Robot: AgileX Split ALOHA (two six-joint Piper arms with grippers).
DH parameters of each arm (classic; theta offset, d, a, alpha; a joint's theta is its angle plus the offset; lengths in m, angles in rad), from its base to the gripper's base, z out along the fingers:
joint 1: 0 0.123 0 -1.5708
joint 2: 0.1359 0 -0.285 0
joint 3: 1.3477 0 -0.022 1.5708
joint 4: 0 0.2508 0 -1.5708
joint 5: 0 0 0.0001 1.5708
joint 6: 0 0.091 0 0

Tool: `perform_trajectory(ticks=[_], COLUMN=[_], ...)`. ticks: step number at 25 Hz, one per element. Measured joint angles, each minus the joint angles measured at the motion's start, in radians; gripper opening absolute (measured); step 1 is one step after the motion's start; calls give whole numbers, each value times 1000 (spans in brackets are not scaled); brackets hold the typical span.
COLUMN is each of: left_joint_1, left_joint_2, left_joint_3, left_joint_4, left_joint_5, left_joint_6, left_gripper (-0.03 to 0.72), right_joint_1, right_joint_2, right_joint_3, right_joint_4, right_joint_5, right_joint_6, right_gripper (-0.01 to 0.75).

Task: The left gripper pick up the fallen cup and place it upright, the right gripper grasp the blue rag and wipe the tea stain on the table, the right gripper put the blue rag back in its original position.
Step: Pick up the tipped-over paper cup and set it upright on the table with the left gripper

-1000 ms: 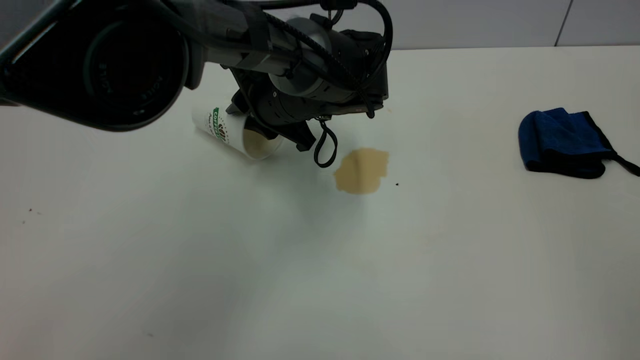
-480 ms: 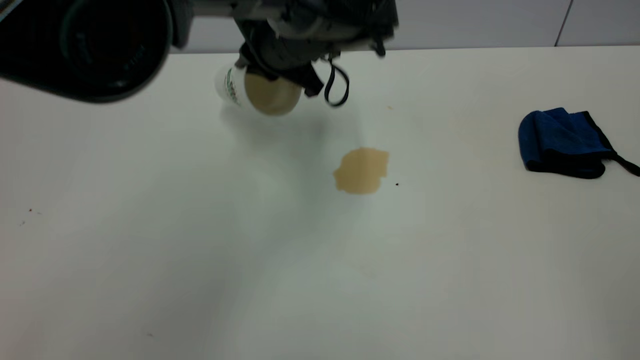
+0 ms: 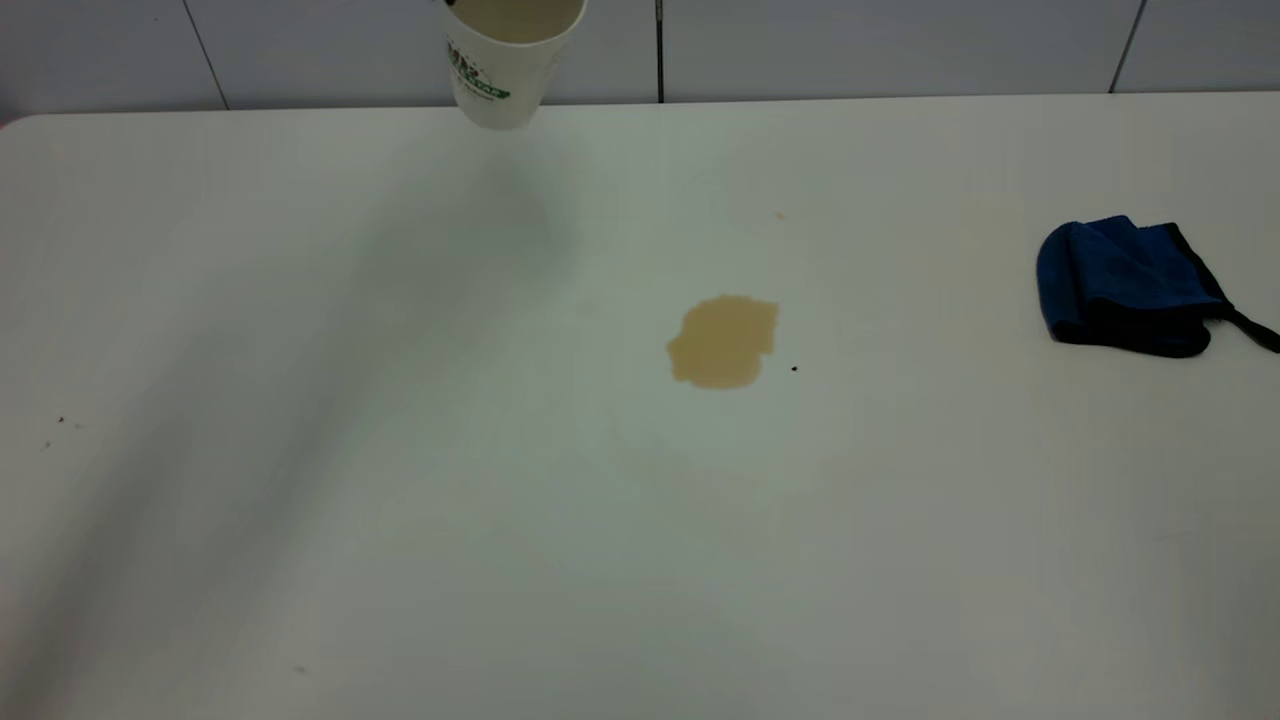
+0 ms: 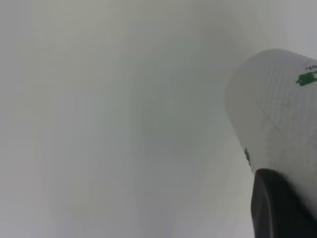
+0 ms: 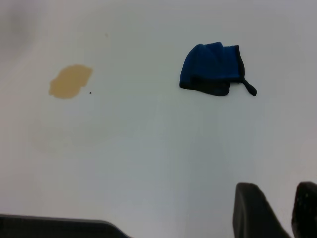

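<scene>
1. While the left gripper (image 4: 282,198) holds the cup (image 3: 512,62) high over the far edge of the table (image 3: 400,500), I see only one black finger (image 4: 277,210) against the cup's side. The cup hangs mouth up and a little tilted, so I judge the claw clamped on it. A squeeze on thin paper could dent it or let it slide out
2. If the claw lets go before the base sits flat beneath it, the cup could tip and lie on its side again
3. The tea stain (image 3: 722,341) lies below the left claw and off toward the right arm's side, well apart from the cup. If the cup is set down near it, the cup stands in the way of the wipe
4. The right gripper (image 5: 288,213) hangs above bare table with its fingers a little apart and nothing between them. The blue rag (image 3: 1120,285) lies bunched on the table out ahead of it, well apart. A pinch on one loose fold or on the thin strap (image 5: 249,88) could leave the cloth dangling and smear the stain
5. The stain lies farther from the right claw than the rag does, so a sweep toward it could knock a cup parked close by
</scene>
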Motion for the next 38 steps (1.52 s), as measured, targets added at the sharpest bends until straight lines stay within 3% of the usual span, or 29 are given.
perform_trajectory(ticks=[5, 18, 21, 30, 34, 38], left_joint_1=[85, 89, 89, 93, 93, 93], left_joint_2=[33, 161, 172, 174, 174, 167], left_joint_3=[0, 0, 0, 0, 0, 0], left_joint_4=[-239, -287, -287, -271, -267, -267], left_joint_5=[1, 1, 1, 1, 1, 1], left_joint_6=[31, -12, -17, -6, -2, -4], left_gripper=[10, 39, 97, 398, 488, 530], right_joint_1=[0, 0, 0, 0, 0, 0], right_joint_2=[0, 0, 0, 0, 0, 0], right_joint_3=[0, 0, 0, 0, 0, 0], right_joint_4=[0, 0, 0, 0, 0, 0], right_joint_5=[0, 0, 0, 0, 0, 0], right_joint_6=[0, 0, 0, 0, 0, 0], right_gripper=[238, 238, 238, 238, 238, 238])
